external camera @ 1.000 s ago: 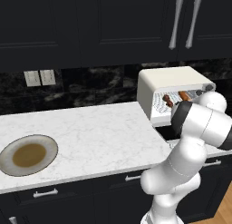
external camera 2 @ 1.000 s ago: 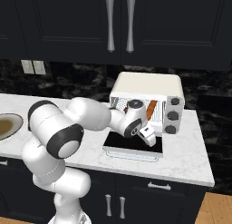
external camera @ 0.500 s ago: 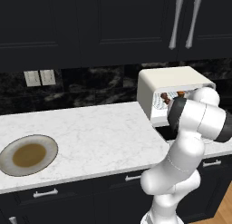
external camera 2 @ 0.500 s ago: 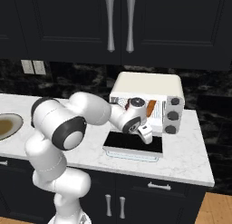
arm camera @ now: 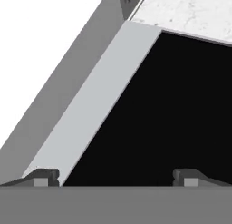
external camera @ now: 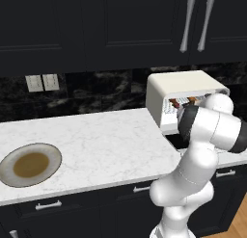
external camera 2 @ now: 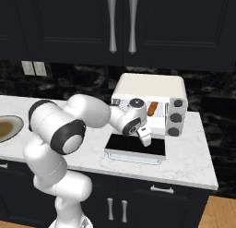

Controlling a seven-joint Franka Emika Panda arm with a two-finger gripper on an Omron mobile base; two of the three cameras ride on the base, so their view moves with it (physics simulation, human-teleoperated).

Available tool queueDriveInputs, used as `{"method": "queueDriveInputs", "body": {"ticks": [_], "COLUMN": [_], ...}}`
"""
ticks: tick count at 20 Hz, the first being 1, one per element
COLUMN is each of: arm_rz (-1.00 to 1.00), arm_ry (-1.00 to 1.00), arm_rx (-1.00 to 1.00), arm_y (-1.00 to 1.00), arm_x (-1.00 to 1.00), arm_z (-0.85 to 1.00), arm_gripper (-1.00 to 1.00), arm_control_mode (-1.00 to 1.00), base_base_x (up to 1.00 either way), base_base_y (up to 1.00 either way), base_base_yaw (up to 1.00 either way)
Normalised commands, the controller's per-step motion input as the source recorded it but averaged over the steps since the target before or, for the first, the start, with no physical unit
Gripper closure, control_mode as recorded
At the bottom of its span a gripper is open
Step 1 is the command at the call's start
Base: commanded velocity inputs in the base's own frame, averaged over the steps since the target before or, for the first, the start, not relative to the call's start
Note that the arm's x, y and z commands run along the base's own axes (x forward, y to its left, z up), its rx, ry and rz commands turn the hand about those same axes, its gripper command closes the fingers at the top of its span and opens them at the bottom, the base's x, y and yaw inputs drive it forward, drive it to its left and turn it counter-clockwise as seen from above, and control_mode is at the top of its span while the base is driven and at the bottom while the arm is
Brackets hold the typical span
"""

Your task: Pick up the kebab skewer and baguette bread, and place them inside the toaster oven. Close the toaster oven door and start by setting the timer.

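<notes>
The cream toaster oven [external camera 2: 148, 87] stands open, with its dark glass door [external camera 2: 136, 147] folded flat onto the counter. On the rack inside lies the orange-brown baguette [external camera 2: 151, 108]. Small dark red chunks of the kebab skewer [external camera: 176, 105] peek out beside my arm in the left base view. My gripper [external camera 2: 144, 138] hangs just in front of the oven mouth and points down over the door. Its fingertips [arm camera: 43, 177] stand wide apart, so my gripper [arm camera: 116, 177] is open and empty above the dark glass and the pale frame of the door [arm camera: 95, 100].
Round knobs [external camera 2: 175, 117] sit on the oven's right side. A brown-centred plate [external camera: 8, 173] lies far left on the white marble counter [external camera: 106, 145]. Dark cabinets hang above, and wall outlets [external camera: 42, 82] sit on the black backsplash.
My hand has shifted slightly left in front of the oven mouth and tipped down over the flat door. The elbow has shifted. The fingers have stayed open.
</notes>
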Motion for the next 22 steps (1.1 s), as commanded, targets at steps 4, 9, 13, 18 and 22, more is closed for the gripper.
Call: {"method": "queueDriveInputs", "body": {"ticks": [4,9,13,18,22], "arm_rz": [0.0,0.15,0.39,0.43,0.23], "arm_ry": [-0.11,-0.07,0.07,0.12,0.18], "arm_rx": [0.0,0.0,-0.04,-0.12,-0.13], "arm_y": [-0.39,0.11,0.87,0.81,0.38], "arm_x": [-1.0,-0.95,-0.36,-0.22,-0.22], "arm_z": [0.01,0.19,0.01,0.0,-0.1], "arm_gripper": [-1.0,-1.0,-1.0,-1.0,-1.0], "arm_control_mode": [-1.0,-1.0,-1.0,-1.0,-1.0], "base_base_x": [0.0,0.0,0.0,0.0,0.0], "base_base_y": [0.0,0.0,0.0,0.0,0.0], "base_base_yaw": [0.0,0.0,0.0,0.0,0.0]}}
